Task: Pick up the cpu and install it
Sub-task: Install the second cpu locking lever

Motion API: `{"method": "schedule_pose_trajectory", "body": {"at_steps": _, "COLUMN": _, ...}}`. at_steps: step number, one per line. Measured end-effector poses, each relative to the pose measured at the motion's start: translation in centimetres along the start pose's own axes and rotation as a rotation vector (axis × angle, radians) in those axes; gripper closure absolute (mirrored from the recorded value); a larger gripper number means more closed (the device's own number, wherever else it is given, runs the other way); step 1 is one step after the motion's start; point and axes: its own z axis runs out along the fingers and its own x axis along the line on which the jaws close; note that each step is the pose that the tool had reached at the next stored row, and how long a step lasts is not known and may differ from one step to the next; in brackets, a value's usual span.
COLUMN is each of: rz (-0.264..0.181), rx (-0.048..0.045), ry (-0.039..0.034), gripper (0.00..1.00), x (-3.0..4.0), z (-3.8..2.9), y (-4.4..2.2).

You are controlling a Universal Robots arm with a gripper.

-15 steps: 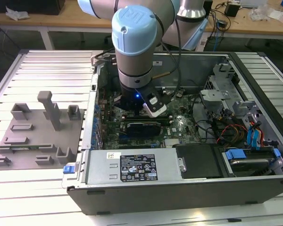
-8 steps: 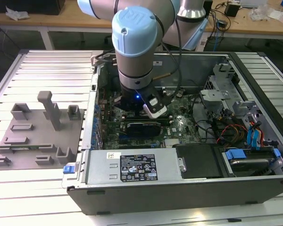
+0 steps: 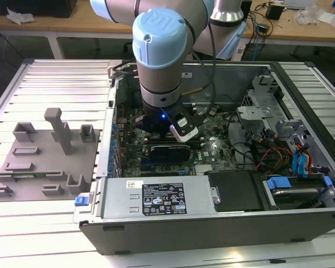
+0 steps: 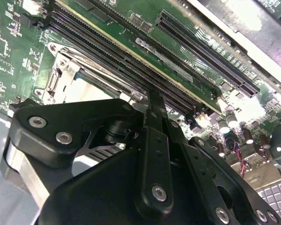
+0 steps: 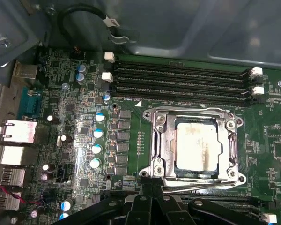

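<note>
Workshop setting: wooden desks with cables along the back, and up front a ribbed metal bench [image 3: 56, 84] carrying an open PC case [image 3: 212, 223], with a grey fixture plate [image 3: 39, 162] near the bench's edge on the exterior view's left. The arm is reaching down into the case, gripper [image 3: 170, 125] low over the motherboard [image 3: 212, 151].

In the second wrist view the black fingers [image 4: 155, 119] look pressed nearly together, tips right at the socket frame [image 4: 65, 75] beside the RAM slots [image 4: 131, 51]. I can't make out anything between them.

In the first wrist view the cpu [image 5: 199, 143] is sitting inside the socket frame, silver top up, frame arms around it and not obviously latched.

Risk as I see it: if the chip isn't seated flat, any push or sideways nudge could bend socket pins or skew it. Room's tight too. RAM slots sit just beside one socket edge, capacitors [image 5: 97, 140] near another, case wall behind. Only straight up looks free.
</note>
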Motion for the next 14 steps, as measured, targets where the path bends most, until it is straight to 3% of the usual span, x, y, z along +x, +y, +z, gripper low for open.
{"method": "schedule_pose_trajectory", "body": {"at_steps": 6, "rz": 0.001, "rx": -0.0084, "ry": -0.0007, "gripper": 0.89, "x": 0.01, "z": -0.13, "y": -0.31}}
{"method": "schedule_pose_trajectory", "body": {"at_steps": 8, "rz": 0.001, "rx": -0.0154, "ry": -0.0012, "gripper": 0.89, "x": 0.03, "z": -0.22, "y": -0.68}}
{"method": "schedule_pose_trajectory", "body": {"at_steps": 9, "rz": 0.002, "rx": -0.0203, "ry": -0.0015, "gripper": 0.89, "x": 0.04, "z": -0.23, "y": -0.71}}
{"method": "schedule_pose_trajectory", "body": {"at_steps": 10, "rz": 0.003, "rx": -0.0440, "ry": -0.0040, "gripper": 0.89, "x": 0.04, "z": -0.16, "y": -0.73}}
{"method": "schedule_pose_trajectory", "body": {"at_steps": 14, "rz": 0.004, "rx": -0.0655, "ry": -0.0057, "gripper": 0.89, "x": 0.08, "z": 0.29, "y": -0.82}}
